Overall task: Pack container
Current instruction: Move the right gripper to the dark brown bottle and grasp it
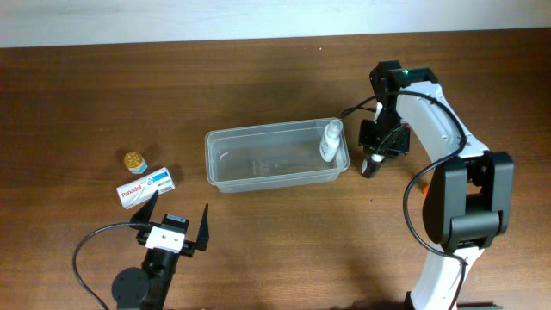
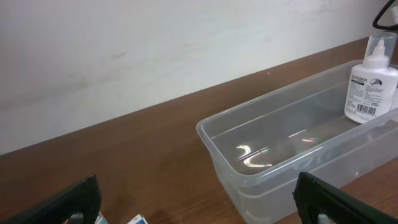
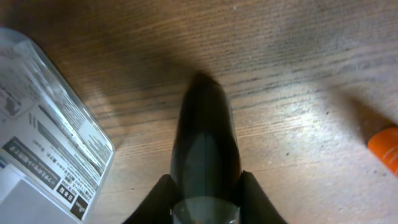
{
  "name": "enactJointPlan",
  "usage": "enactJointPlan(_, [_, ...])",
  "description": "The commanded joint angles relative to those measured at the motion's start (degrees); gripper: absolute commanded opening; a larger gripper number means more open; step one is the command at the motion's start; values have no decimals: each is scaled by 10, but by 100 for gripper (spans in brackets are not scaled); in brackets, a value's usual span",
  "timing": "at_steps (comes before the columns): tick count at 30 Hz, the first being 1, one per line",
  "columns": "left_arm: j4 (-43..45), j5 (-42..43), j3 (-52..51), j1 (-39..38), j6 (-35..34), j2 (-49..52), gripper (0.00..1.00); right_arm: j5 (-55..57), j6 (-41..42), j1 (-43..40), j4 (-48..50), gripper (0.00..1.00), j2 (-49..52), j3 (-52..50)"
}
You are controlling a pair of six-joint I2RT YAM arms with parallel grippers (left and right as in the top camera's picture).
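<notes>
The clear plastic container (image 1: 258, 132) lies mid-table with a white dropper bottle (image 1: 331, 140) standing in its right end. It also shows in the left wrist view (image 2: 249, 180) with the white bottle (image 2: 370, 87). My right gripper (image 1: 375, 160) is just right of the container, pointing down, shut on a dark rounded bottle (image 3: 205, 143) held close above the wood. My left gripper (image 1: 176, 226) is open and empty near the front left; its fingers (image 2: 199, 211) frame the container's left end from a distance.
A white Panadol box (image 1: 145, 187) and a small gold-capped bottle (image 1: 134, 161) lie on the table left of the container, near my left gripper. An orange object (image 3: 385, 146) lies right of my right gripper. The table's far edge meets a white wall.
</notes>
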Motion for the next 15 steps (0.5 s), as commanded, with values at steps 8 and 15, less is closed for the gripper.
enactJointPlan(8, [-3, -2, -2, 2, 7, -4, 99, -1, -15, -3, -1, 12, -11, 1])
enactJointPlan(15, [-3, -2, -2, 2, 7, -4, 99, -1, -31, -3, -5, 13, -51, 40])
